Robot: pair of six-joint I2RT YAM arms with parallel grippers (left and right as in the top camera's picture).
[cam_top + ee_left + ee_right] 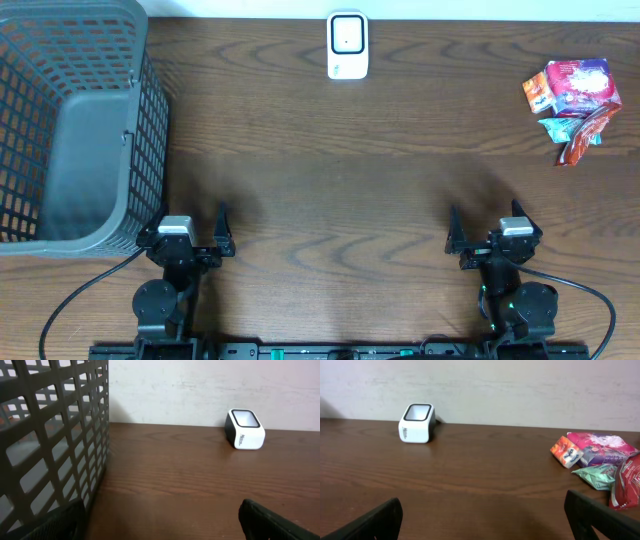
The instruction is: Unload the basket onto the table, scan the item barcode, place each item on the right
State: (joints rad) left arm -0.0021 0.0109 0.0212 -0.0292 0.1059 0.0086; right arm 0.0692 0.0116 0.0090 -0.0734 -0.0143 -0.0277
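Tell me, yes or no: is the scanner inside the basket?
No, the scanner stands on the table, well apart from the basket.

Grey plastic mesh basket [152,110] stands at the upper left of the overhead frame on a dark wood-grain worktop [330,170]. A pale, scuffed wall [200,390] lines the worktop's far edge across the top of both wrist views.

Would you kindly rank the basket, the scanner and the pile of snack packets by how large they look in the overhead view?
1. basket: largest by far, even though the frame's left edge cuts it off.
2. pile of snack packets: clearly smaller.
3. scanner: smallest, covering less area than the pile.
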